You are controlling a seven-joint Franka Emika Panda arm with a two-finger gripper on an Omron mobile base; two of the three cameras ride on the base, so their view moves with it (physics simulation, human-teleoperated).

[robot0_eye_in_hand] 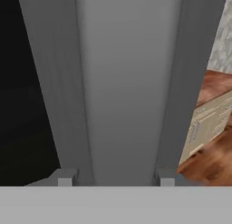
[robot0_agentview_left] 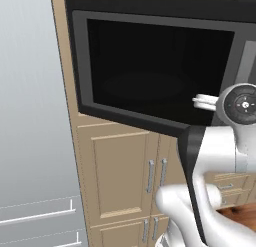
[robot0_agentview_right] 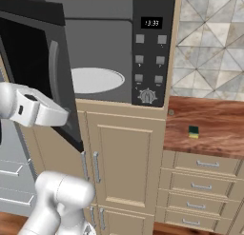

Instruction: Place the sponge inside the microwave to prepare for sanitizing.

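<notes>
Open microwave (robot0_agentview_right: 102, 63) door (robot0_agentview_right: 40, 63) blocks the left; cavity front stands clear.

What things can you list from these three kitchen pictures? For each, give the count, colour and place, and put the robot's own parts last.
microwave: one, black, built in above the cabinets, door swung open.
turntable: one, white, round, on the grey floor inside the microwave.
sponge: one, yellow with a green layer, on the counter right of the microwave.
counter: one, reddish wood, right of the microwave.
cabinet doors: beige with silver handles, below the microwave.
drawers: beige, stacked under the counter.
wall tiles: grey patterned, above the counter.
arm: one, white, rising to the open door.
gripper: one, fingertips apart astride the grey door handle.
</notes>
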